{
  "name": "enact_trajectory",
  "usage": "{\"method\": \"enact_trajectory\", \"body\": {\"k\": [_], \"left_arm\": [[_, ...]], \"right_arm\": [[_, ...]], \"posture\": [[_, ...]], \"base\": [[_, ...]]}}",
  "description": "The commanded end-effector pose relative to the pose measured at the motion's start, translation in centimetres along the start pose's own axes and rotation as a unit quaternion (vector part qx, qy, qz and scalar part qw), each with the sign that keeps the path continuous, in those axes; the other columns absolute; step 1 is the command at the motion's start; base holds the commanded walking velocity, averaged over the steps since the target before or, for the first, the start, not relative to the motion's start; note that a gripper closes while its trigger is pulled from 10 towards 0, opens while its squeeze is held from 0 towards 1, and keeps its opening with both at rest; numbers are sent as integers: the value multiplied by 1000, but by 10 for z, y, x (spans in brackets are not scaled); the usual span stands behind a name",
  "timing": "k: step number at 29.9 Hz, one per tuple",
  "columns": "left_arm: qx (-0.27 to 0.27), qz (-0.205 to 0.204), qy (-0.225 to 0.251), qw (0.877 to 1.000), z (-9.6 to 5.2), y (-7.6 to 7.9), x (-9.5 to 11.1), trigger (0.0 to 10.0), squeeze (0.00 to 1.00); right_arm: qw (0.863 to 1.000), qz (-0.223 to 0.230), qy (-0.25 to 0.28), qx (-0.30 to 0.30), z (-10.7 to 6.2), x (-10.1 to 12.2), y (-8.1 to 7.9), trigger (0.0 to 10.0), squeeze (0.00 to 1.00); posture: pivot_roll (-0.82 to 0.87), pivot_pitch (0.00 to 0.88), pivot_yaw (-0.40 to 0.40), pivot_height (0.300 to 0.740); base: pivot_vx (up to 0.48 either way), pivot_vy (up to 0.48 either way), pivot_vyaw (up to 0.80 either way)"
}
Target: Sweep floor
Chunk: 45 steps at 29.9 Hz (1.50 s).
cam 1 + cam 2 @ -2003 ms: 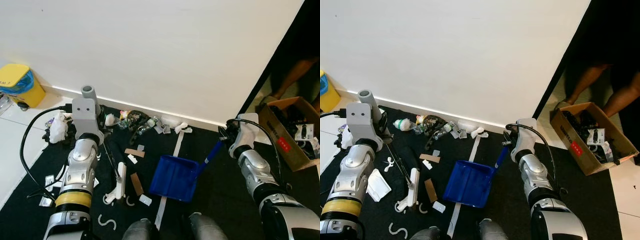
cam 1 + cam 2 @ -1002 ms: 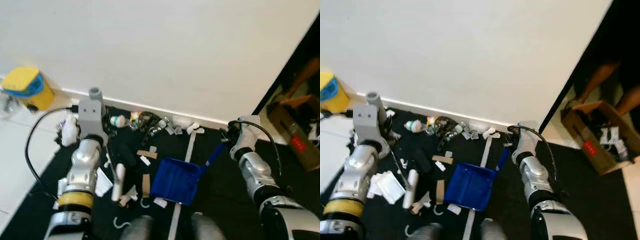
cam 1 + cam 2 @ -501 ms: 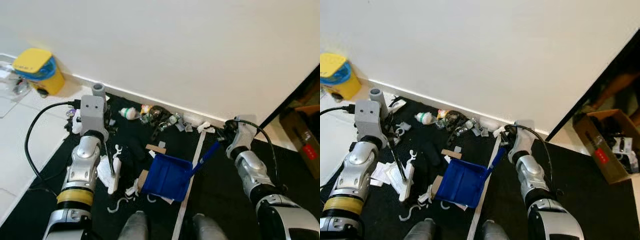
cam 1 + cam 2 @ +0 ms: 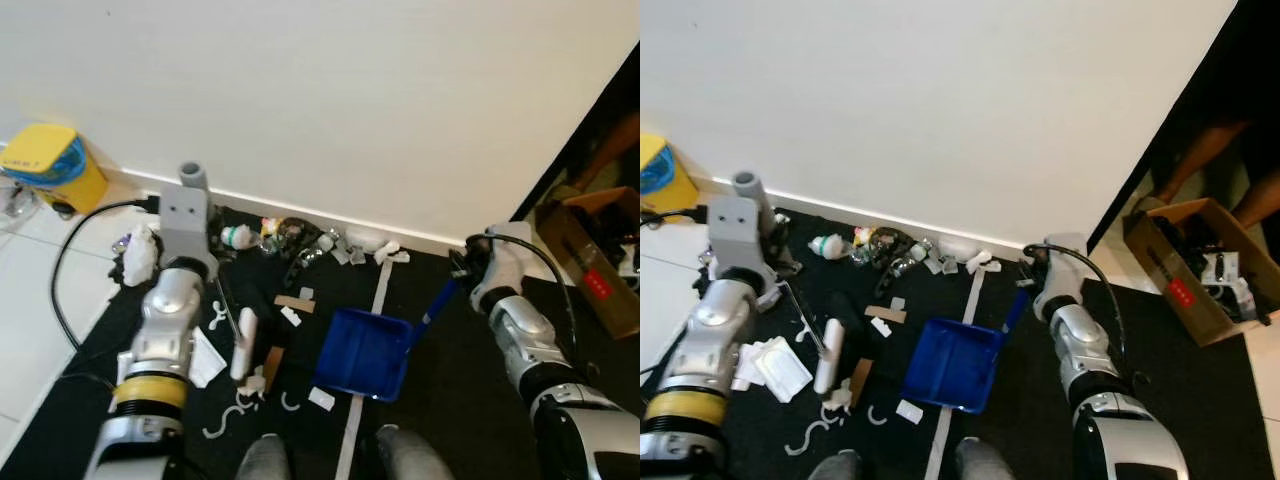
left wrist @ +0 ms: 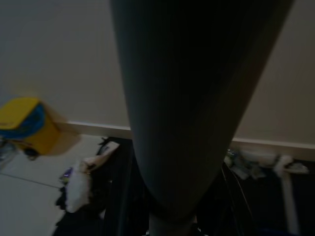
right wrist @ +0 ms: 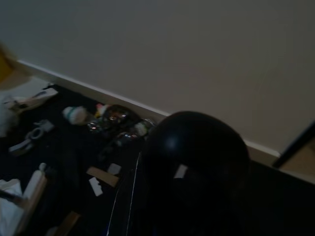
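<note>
Dustpan and brush at work over a littered black mat

Paper scraps (image 4: 321, 398) and cardboard strips (image 4: 271, 362) lie nearest, light and easily scattered; the rigid blue plastic dustpan (image 4: 364, 352) sits flat on the mat (image 4: 440, 400), best steered by its stiff handle (image 4: 437, 301), which runs up to the right gripper (image 4: 468, 268). The left gripper (image 4: 205, 270) carries a thin rod down to a white brush head (image 4: 243, 343). Both sets of fingers are clenched on their tools. Farther off, crumpled wrappers and bottles (image 4: 300, 240) line the white wall (image 4: 330, 100).

Black mat (image 4: 460, 410) with blue dustpan (image 4: 362, 354), seemingly paper scraps (image 4: 203, 356)
</note>
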State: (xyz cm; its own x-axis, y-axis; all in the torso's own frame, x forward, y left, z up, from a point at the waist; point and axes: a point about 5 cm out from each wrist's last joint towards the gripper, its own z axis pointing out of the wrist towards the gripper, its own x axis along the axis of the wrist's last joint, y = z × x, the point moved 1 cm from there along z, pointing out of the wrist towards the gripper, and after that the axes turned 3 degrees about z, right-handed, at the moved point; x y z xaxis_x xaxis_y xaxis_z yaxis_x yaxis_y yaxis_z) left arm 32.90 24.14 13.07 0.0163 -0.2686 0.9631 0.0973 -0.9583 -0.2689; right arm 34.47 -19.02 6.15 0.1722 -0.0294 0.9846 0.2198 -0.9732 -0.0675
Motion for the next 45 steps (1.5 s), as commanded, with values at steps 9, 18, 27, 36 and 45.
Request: {"method": "enact_trajectory", "body": {"k": [9,18,27,36,45], "left_arm": [[23,31,-19,999,-1,-18,-6,10000,0],[16,35,-25,999,-2,-18,-10,10000,0],[25,34,-15,999,1,-24,-4,10000,0],[19,21,-7,1000,1,-23,-2,10000,0],[5,24,-10,1000,1,-19,-4,10000,0]], "right_arm": [[997,-59,-34,20,-2,6,14,10000,0],[993,-91,-43,55,-1,10,16,10000,0],[999,3,5,35,0,39,37,10000,0],[999,26,19,40,-6,60,60,10000,0],[989,-82,-51,110,-14,47,58,10000,0]], "posture": [[76,135,-40,740],[75,165,-50,740],[71,176,-56,740],[66,165,-55,740],[65,158,-49,740]], "base": [[0,0,0],[0,0,0],[0,0,0],[0,0,0],[0,0,0]]}}
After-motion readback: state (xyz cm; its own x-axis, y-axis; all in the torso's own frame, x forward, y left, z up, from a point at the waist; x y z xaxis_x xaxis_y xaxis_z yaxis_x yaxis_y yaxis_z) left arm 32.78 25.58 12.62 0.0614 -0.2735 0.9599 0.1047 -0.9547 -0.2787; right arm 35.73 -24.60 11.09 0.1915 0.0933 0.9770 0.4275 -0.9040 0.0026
